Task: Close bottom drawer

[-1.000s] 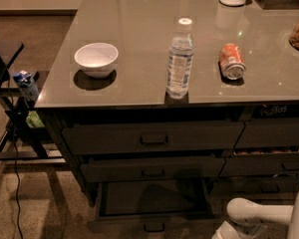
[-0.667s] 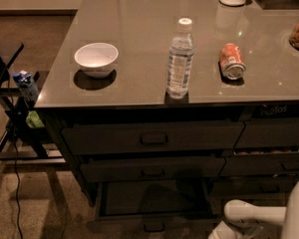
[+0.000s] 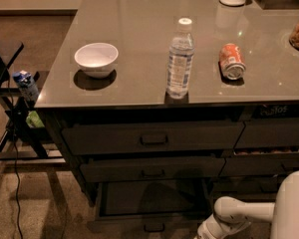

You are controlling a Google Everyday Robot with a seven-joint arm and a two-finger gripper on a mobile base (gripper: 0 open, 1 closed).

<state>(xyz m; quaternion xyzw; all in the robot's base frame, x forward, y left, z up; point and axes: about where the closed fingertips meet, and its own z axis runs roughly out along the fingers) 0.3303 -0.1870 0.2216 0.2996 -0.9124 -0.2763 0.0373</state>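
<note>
Sitting low at the bottom edge of the camera view, the gripper (image 3: 205, 232) is mostly cut off; open or closed, cannot tell. The bottom drawer (image 3: 139, 199) stands pulled out just left of it. The white arm (image 3: 249, 212) is probably set low so it can push the front pull (image 3: 153, 227) inward.
</note>
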